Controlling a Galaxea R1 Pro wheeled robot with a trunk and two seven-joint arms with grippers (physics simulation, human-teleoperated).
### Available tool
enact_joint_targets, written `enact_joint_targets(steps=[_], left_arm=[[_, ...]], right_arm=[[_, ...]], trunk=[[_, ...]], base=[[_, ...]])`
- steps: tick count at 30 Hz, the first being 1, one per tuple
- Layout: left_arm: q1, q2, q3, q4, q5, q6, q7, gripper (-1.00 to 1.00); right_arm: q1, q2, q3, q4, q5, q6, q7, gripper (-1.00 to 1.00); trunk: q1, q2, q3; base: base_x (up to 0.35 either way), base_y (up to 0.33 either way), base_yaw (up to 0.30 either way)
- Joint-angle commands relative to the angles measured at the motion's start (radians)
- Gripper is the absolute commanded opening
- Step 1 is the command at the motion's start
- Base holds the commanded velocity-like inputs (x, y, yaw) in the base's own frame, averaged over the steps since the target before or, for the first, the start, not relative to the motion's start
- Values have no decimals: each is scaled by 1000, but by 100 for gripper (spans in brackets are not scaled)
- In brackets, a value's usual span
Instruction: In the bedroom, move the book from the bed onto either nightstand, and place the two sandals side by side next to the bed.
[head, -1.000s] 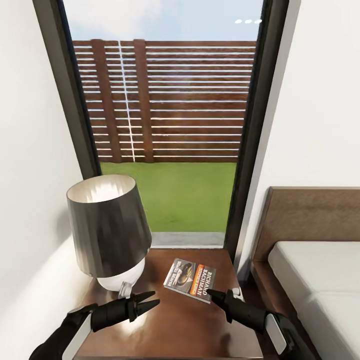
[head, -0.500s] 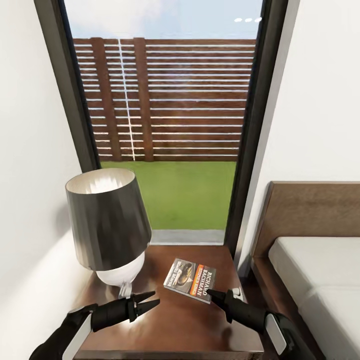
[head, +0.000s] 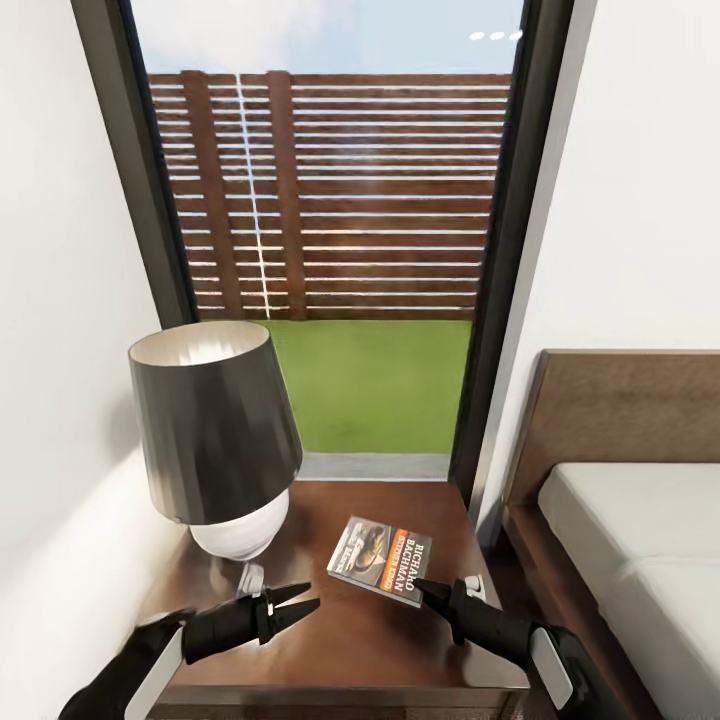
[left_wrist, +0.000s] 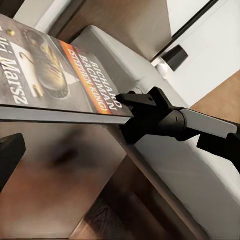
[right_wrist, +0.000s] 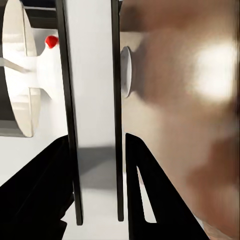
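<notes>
The book (head: 380, 553), dark-covered with an orange band and "RICHARD BACHMAN", is over the right half of the nightstand (head: 350, 650). My right gripper (head: 425, 588) is shut on its near corner. In the right wrist view its fingers (right_wrist: 150, 190) press both covers of the book (right_wrist: 92, 125). The left wrist view shows the same grip on the book (left_wrist: 50, 75); I cannot tell if the book touches the glossy top. My left gripper (head: 303, 598) is open and empty above the nightstand, left of the book. The bed (head: 640, 540) lies at the right. The sandals are out of view.
A lamp (head: 215, 430) with a dark shade and white base stands on the nightstand's left half, close to my left arm. A tall dark-framed window (head: 340, 200) is behind, white walls on both sides. The bed's brown headboard (head: 620, 420) borders the nightstand.
The whole view has shifted: lamp and nightstand sit higher in the picture and the nightstand's front edge has come into sight. Both grippers and the held book keep their places in the picture.
</notes>
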Motion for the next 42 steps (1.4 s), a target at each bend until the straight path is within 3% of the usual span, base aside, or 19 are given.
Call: enact_joint_targets(steps=[1, 7, 11, 21, 31, 42], left_arm=[[-1, 1, -4, 0, 10, 10, 0, 100], [-1, 1, -4, 0, 10, 11, 0, 100], [-1, 1, -4, 0, 10, 10, 0, 100], [-1, 1, -4, 0, 10, 10, 0, 100], [-1, 1, -4, 0, 10, 10, 0, 100], [-1, 1, -4, 0, 10, 10, 0, 100]], right_arm=[[-1, 1, -5, 0, 1, 5, 4, -100], [-1, 1, -5, 0, 1, 5, 4, -100], [-1, 1, -4, 0, 1, 5, 3, -100], [-1, 1, -5, 0, 1, 5, 4, -100], [-1, 1, -5, 0, 1, 5, 4, -100], [-1, 1, -5, 0, 1, 5, 4, -100]], trunk=[[4, -8, -4], [27, -50, -23], [29, -51, -38], [29, -51, -38], [33, -53, -77], [33, -53, -77]], base=[[0, 0, 0], [0, 0, 0], [0, 0, 0], [0, 0, 0], [0, 0, 0], [0, 0, 0]])
